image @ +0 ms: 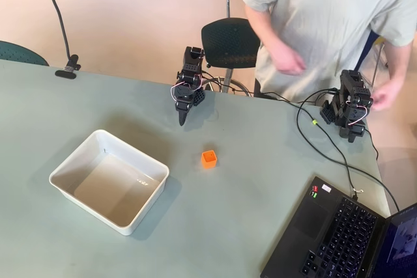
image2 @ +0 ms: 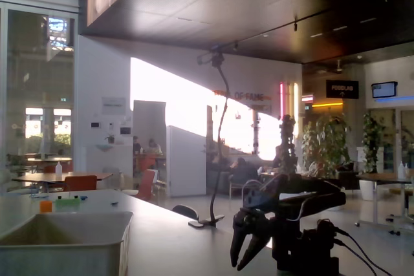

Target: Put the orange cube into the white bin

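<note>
Sitting on the pale grey-green table [image: 260, 161] toward its left side in the overhead view, the shallow rectangular white plastic bin [image: 109, 180] with rounded corners and a thick rim has a smooth pale inside holding nothing; in the fixed view the bin [image2: 65, 240] fills the lower left, seen from its side. To the right of the bin in the overhead view, well apart from it, the small bright orange plastic cube [image: 208, 158] rests on the table with its hollow face up. Above the cube and a little left of it, near the table's far edge, the black arm hangs with its pincer [image: 182, 119] pointing down toward the table, apart from the cube and grasping nothing; in the fixed view the pincer [image2: 249, 250] shows its two dark fingers slightly parted, with light visible between the tips. Further right of the cube, a person in a light short-sleeved shirt [image: 332, 17] stands behind the table. At the lower right, past the cube, an open black laptop [image: 339, 232] lies on the table with a black cable [image: 326, 141] running toward it.
</note>
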Robot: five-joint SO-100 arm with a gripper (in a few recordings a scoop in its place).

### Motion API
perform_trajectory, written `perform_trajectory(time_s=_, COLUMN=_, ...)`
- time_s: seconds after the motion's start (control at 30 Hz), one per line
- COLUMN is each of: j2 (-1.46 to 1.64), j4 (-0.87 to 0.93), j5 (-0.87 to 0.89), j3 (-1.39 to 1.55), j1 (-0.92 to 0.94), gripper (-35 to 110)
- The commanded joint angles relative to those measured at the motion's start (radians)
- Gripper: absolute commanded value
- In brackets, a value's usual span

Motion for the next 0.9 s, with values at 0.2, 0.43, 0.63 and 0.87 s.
perform_trajectory(time_s=0.2, j2=0.006, j4=0.002, j5=-0.002, j3=-0.005, j1=0.017, gripper=4)
perform_trajectory(time_s=0.43, j2=0.008, j4=-0.006, j5=-0.003, j3=-0.006, j1=0.009, gripper=4)
perform_trajectory(time_s=0.63, j2=0.009, j4=-0.017, j5=0.0, j3=-0.103, j1=0.002, gripper=4)
perform_trajectory(time_s=0.87, j2=-0.014, j4=-0.049, j5=-0.009, j3=-0.387, j1=-0.054, gripper=4)
